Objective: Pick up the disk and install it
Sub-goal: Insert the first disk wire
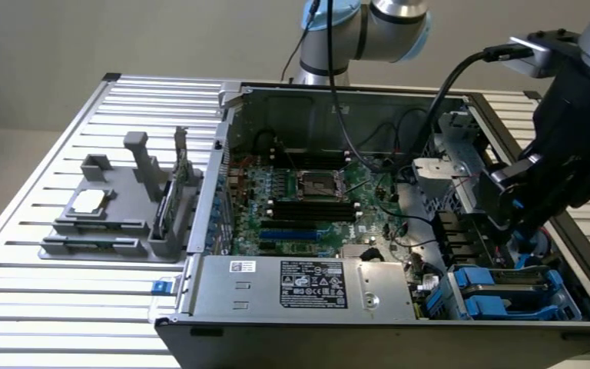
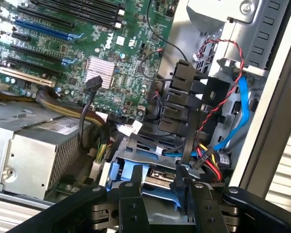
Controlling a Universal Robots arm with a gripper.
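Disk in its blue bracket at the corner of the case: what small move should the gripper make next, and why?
Probably a short, slow descent. The gripper hangs just above the disk, seemingly in line with it, and loose cables crowd one side, so a sideways shift looks riskier.

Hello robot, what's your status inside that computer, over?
End effector low over drive bay. Disk in blue carrier directly ahead of it. Cables close alongside, tight squeeze.

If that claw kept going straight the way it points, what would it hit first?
Probably the blue-framed disk, which lies straight ahead of the gripper inside the computer case. I cannot tell how near it already is.
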